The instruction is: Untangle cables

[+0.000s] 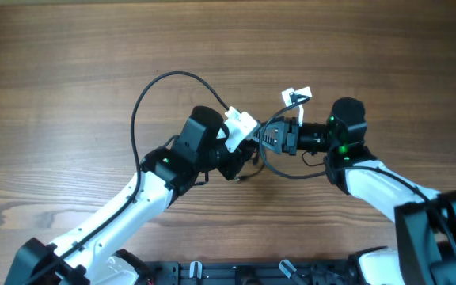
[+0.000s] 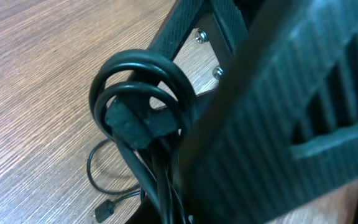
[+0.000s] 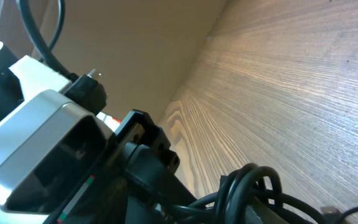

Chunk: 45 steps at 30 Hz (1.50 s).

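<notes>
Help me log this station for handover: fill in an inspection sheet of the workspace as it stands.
Surface: wooden table, plain wood grain.
Job's things: cables bunched in a small coil, raised off the wood between the two tools; a thin loop with a plug end hangs below it.
Clutter: none seen; the small white piece on the right arm is its camera mount.
Tools: left tool and right tool meet at the coil; whether either is open or shut cannot be told.
Cables: thick black arm wire arcs wide from the left arm.
Surroundings: black rig frame along the near edge.
</notes>
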Available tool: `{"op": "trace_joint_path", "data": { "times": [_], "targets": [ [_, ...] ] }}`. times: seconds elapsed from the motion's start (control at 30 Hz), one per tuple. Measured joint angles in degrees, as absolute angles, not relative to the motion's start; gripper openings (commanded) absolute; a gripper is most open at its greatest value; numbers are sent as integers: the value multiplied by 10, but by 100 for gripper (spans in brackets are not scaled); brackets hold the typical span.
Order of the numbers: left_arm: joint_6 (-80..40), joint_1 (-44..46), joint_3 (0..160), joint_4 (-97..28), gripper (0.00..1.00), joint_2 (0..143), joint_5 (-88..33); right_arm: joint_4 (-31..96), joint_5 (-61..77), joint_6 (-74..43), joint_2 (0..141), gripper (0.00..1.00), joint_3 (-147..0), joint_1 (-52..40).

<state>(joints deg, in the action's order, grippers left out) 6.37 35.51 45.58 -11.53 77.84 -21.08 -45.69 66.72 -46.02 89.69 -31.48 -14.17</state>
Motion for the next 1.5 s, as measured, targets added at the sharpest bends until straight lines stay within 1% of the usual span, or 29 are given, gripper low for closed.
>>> {"op": "trace_joint_path", "data": {
  "times": [0.1, 0.17, 0.27, 0.43, 0.7, 0.73, 0.77, 0.83, 0.97, 1.03, 1.17, 1.2, 1.3, 1.33, 1.4, 1.43, 1.5],
  "targets": [
    [64, 352, 456, -106, 4, 779, -220, -543, 670, -486, 921, 49, -314, -144],
    [64, 351, 456, -94, 4, 779, -247, -625, 675, -517, 926, 49, -312, -148],
    [64, 346, 460, -88, 4, 776, -283, -675, 672, -565, 927, 49, -311, -149],
    [61, 339, 460, -89, 4, 776, -325, -669, 648, -602, 927, 50, -311, -152],
    [57, 338, 465, -72, 4, 776, -370, -652, 645, -606, 927, 50, -311, -119],
    [57, 338, 466, -71, 4, 776, -372, -652, 645, -604, 927, 50, -311, -119],
    [57, 338, 466, -71, 4, 776, -376, -648, 643, -603, 927, 54, -311, -118],
    [57, 338, 466, -71, 4, 777, -395, -634, 630, -601, 927, 54, -311, -118],
    [57, 337, 466, -71, 4, 777, -442, -611, 579, -586, 927, 55, -311, -111],
    [57, 339, 466, -72, 4, 777, -476, -586, 547, -578, 927, 57, -311, -93],
    [58, 350, 466, -72, 4, 777, -557, -546, 488, -548, 927, 59, -312, -43],
    [58, 353, 466, -72, 4, 777, -569, -536, 479, -538, 927, 62, -312, -31],
    [58, 354, 466, -72, 4, 776, -597, -509, 460, -517, 927, 80, -312, -6],
    [59, 354, 466, -72, 4, 775, -601, -497, 458, -516, 927, 83, -312, -1],
    [60, 351, 466, -72, 4, 773, -609, -475, 454, -501, 927, 96, -312, 10],
    [60, 348, 466, -72, 4, 773, -610, -463, 454, -495, 927, 100, -313, 11],
    [60, 330, 466, -83, 4, 772, -608, -427, 454, -486, 927, 100, -313, 12]
  ]
}}
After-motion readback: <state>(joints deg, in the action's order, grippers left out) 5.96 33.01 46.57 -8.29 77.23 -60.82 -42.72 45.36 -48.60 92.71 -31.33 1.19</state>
